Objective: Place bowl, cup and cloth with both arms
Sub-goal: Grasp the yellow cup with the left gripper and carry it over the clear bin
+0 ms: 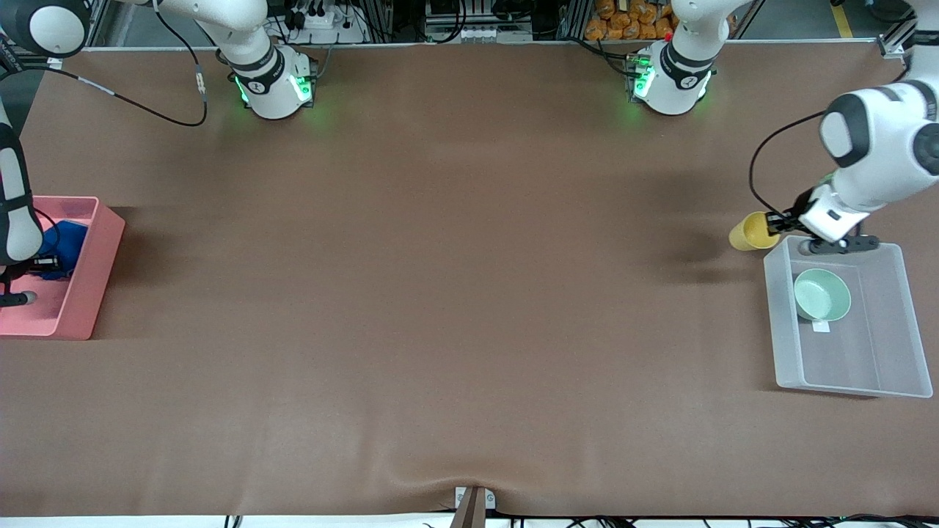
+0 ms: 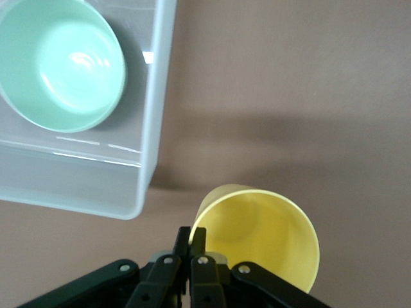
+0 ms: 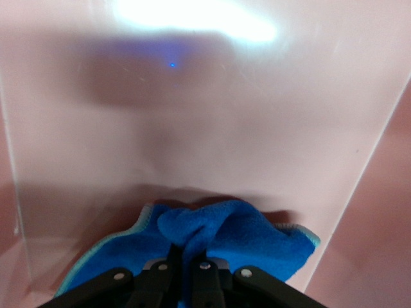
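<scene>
Right gripper (image 3: 186, 269) sat in pink bin (image 1: 103, 242) at right arm's end of table, fingers pinched shut on bunched fold of cloth (image 3: 218, 240); cloth lay inside bin. Risk: if gripper lifted with pinch unreleased, cloth could drag out over bin wall.

Left gripper (image 2: 191, 253) held cup (image 2: 260, 234) by rim, fingers clamped thin on wall, just beside clear bin (image 1: 781, 323). Bowl (image 1: 822, 294) already rested in clear bin. Risk: rim-only grip let cup swing, clip bin edge or land on bowl.
</scene>
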Robot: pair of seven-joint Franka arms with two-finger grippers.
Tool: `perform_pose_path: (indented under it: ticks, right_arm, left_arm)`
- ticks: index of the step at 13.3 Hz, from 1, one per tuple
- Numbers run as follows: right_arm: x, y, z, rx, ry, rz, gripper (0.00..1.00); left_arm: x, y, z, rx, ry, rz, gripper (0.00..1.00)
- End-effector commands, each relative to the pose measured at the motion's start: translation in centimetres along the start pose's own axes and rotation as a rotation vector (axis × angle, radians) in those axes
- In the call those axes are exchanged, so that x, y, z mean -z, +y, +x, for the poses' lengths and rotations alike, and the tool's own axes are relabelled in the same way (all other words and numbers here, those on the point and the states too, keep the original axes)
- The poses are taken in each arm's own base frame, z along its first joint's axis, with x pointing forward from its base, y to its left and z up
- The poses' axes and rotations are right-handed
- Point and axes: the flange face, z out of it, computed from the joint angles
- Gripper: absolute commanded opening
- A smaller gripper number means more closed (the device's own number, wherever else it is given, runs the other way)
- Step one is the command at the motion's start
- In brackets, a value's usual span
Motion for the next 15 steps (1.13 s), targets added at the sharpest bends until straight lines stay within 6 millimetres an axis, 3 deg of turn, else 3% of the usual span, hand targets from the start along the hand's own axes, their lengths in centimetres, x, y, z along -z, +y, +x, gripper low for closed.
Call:
perform_pose_path:
  ticks: [1,2,4,7,9,12,15]
  right_arm:
    - [3.4,-0.8,0.5,0.05,0.005,-0.001,0.97]
    - [4.3,-0.8,0.2,0.043,-0.001,0.008,1.0]
    - [8.2,-1.6,-0.3,0.048,-0.008,0.0,1.0]
    - [13.5,-3.1,-1.0,0.054,-0.021,-0.007,1.0]
    - [17.4,-5.2,-1.2,0.072,-0.034,-0.014,1.0]
    - [23.3,-9.1,-1.4,0.055,-0.04,-0.033,1.0]
    - [25.7,-12.4,-1.9,-0.028,-0.041,0.072,1.0]
  left_arm:
    - [4.3,-1.2,3.1,-0.025,0.013,0.012,0.0]
    - [5.8,-1.8,4.1,-0.021,0.02,0.007,0.0]
    - [8.8,-3.1,6.8,-0.011,0.01,-0.012,0.0]
    - [11.3,-6.1,9.8,0.0,0.023,-0.03,0.0]
    - [11.3,-8.1,11.2,-0.015,0.043,-0.033,0.0]
    - [9.8,-9.7,14.2,-0.022,0.059,-0.053,0.0]
    - [7.6,-11.1,16.2,-0.01,0.086,-0.06,0.0]
